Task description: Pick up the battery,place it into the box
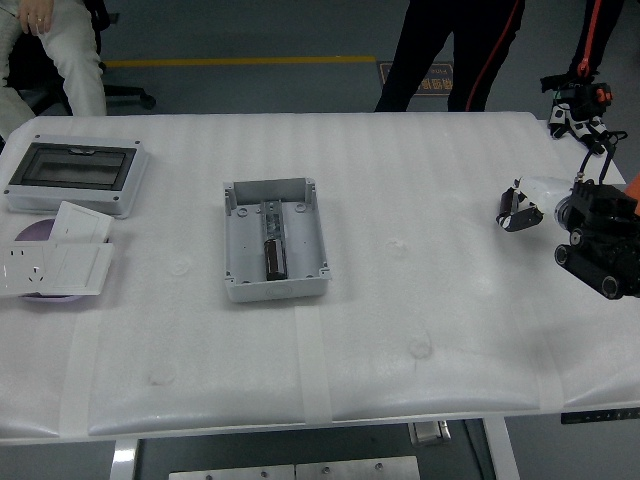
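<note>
You see the robot's right hand [522, 208] at the right edge of the white padded tabletop [400, 340], with its fingers curled around a small dark cylindrical battery [508, 204]. The open grey plastic box [274, 240] lies near the middle of the tabletop, well apart from the hand, and a second dark battery [273, 255] lies inside it. At the left side you see a grey enclosure with a dark window [75, 176] and white socket plates [55, 265]. A person in black trousers [450, 50] stands at the far side.
</note>
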Robot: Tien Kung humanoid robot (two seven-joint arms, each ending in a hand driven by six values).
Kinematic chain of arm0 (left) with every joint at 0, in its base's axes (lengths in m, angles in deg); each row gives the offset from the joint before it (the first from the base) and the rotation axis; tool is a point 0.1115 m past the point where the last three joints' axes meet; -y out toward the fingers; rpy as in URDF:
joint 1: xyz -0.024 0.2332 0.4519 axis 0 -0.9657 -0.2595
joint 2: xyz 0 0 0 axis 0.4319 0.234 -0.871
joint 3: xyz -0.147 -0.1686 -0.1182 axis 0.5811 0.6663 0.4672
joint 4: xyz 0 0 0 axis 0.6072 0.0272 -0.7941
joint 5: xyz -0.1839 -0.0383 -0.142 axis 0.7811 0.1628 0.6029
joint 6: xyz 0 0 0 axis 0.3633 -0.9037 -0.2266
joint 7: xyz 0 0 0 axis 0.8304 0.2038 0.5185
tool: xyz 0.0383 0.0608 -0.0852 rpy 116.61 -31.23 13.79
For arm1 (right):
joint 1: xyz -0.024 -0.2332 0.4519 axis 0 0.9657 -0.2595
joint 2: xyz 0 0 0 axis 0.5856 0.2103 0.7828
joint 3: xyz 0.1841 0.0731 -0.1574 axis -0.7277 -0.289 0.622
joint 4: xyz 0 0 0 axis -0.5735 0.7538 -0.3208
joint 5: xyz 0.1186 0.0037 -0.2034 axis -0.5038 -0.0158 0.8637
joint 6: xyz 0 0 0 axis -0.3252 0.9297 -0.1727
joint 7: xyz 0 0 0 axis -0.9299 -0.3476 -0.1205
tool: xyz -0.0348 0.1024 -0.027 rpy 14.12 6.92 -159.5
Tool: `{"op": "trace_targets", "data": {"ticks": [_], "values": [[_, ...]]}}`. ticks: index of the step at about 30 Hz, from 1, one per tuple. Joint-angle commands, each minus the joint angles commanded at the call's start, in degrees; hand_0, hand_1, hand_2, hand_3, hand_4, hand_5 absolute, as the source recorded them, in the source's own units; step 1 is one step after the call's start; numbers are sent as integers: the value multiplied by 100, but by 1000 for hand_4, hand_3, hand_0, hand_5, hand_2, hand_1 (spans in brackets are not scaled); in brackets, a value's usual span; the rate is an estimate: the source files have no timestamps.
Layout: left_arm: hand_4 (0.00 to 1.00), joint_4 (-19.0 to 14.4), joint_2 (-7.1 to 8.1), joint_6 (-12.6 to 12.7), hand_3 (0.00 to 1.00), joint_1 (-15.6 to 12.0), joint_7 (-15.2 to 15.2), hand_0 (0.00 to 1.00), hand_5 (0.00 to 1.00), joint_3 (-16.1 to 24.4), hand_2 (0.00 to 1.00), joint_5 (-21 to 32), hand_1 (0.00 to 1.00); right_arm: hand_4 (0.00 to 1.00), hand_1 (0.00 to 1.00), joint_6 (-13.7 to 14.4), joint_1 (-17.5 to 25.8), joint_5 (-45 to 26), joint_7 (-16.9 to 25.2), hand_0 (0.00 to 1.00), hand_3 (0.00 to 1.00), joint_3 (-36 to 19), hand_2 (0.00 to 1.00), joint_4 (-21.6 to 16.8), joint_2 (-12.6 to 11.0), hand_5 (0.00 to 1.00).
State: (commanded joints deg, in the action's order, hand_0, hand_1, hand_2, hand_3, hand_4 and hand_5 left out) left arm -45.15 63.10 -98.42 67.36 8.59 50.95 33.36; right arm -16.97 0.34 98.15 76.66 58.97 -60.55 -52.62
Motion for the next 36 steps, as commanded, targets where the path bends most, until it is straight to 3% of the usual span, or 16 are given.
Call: {"op": "trace_targets", "data": {"ticks": [7, 11, 17, 25, 29, 30, 35, 36], "values": [[586, 5, -20, 4, 379, -10, -3, 370, 408, -14, 455, 12, 594, 522, 717, 71, 167, 787, -158, 922, 758, -890, 752, -915, -228, 366], [586, 8, -26, -4, 379, -24, 20, 370, 408, 23, 455, -25, 594, 522, 717, 137, 408, 1201, -235, 922, 758, -1455, 752, -1621, -181, 366], [587, 6, -43, -10, 378, -67, 77, 371, 411, 116, 456, -104, 595, 526, 716, 196, 833, 1651, -454, 923, 757, -2154, 752, -2818, 252, 368], [590, -1, -42, -38, 378, -106, 135, 370, 414, 168, 456, -156, 595, 542, 719, 352, 1167, 2006, -459, 937, 777, -2127, 758, -4088, 950, 374], [590, -3, -41, -41, 378, -116, 145, 370, 414, 179, 456, -165, 595, 542, 719, 423, 1309, 2128, -398, 937, 777, -2104, 758, -4289, 1176, 374], [591, -3, -43, -42, 374, -117, 146, 371, 415, 180, 456, -165, 595, 673, 791, 436, 1338, 2154, -379, 998, 916, -2096, 818, -4288, 1218, 433], [591, 1, -42, -45, 374, -110, 147, 371, 415, 192, 456, -177, 595, 673, 791, 425, 1383, 2259, -356, 998, 916, -2035, 818, -4231, 1305, 433], [590, 1, -42, -45, 373, -108, 145, 370, 414, 191, 455, -175, 594, 815, 900, 420, 1386, 2268, -355, 998, 995, -2031, 914, -4213, 1314, 459]]}}
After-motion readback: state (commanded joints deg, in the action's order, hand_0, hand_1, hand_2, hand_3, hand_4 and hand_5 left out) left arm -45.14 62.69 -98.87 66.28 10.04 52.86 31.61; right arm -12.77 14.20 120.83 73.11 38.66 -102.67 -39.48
